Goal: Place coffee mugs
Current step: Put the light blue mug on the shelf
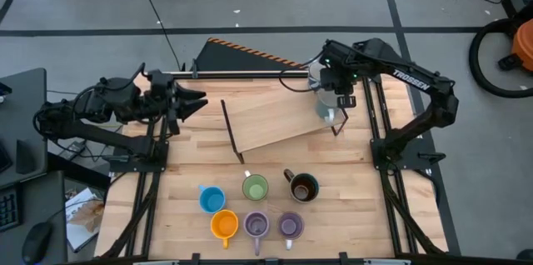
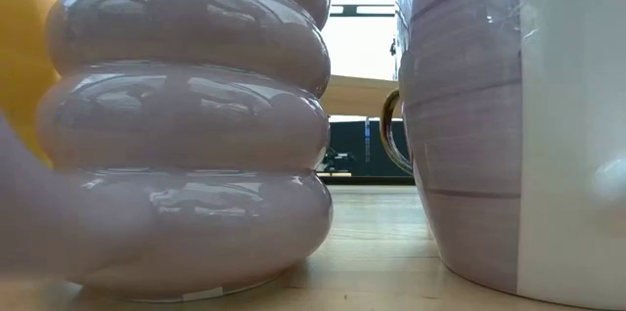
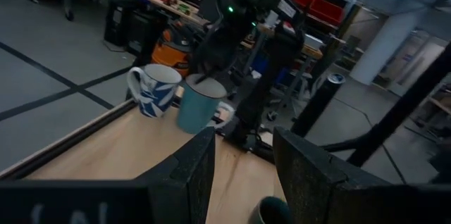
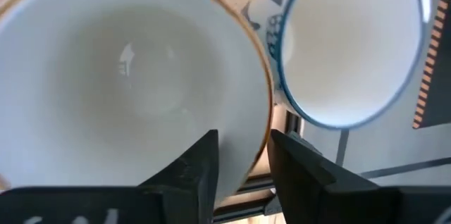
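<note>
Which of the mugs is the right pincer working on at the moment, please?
The pale mug at the table's far right, beside the white blue-patterned mug. The right pincer straddles its rim; the other six stand together near the front.

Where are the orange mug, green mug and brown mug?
orange mug (image 1: 223,224), high view, inside of the cup.
green mug (image 1: 255,187), high view, inside of the cup.
brown mug (image 1: 304,187), high view, dark inside of the cup.
</note>
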{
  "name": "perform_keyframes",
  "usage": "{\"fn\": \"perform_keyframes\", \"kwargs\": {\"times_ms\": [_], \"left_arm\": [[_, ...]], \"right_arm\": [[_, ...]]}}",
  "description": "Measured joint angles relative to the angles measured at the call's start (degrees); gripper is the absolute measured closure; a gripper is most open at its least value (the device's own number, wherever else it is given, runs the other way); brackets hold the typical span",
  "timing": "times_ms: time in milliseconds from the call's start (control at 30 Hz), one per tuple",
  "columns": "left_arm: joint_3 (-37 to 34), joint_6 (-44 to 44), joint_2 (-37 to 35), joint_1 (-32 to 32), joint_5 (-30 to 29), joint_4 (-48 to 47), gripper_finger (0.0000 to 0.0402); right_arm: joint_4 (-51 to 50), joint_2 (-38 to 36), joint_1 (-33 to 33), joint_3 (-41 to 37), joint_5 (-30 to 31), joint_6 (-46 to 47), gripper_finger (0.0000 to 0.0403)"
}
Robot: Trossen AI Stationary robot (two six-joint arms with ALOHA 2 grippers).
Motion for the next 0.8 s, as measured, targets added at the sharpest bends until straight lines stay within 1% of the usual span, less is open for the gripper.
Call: {"fn": "perform_keyframes", "kwargs": {"times_ms": [233, 567, 800], "left_arm": [[0.00, 0.06, 0.00, -0.01, 0.01, 0.00, 0.0251], [-0.01, 0.30, 0.00, 0.01, -0.23, 0.02, 0.0251], [-0.02, 0.41, 0.00, 0.01, -0.23, 0.02, 0.0251]], "right_arm": [[0.07, -2.36, 0.01, 0.00, 2.17, 0.52, 0.0270], [-0.04, -4.98, 1.41, 0.00, 2.74, 3.56, 0.0269], [0.04, -6.62, 3.60, 0.00, 2.76, 4.94, 0.0268]]}}
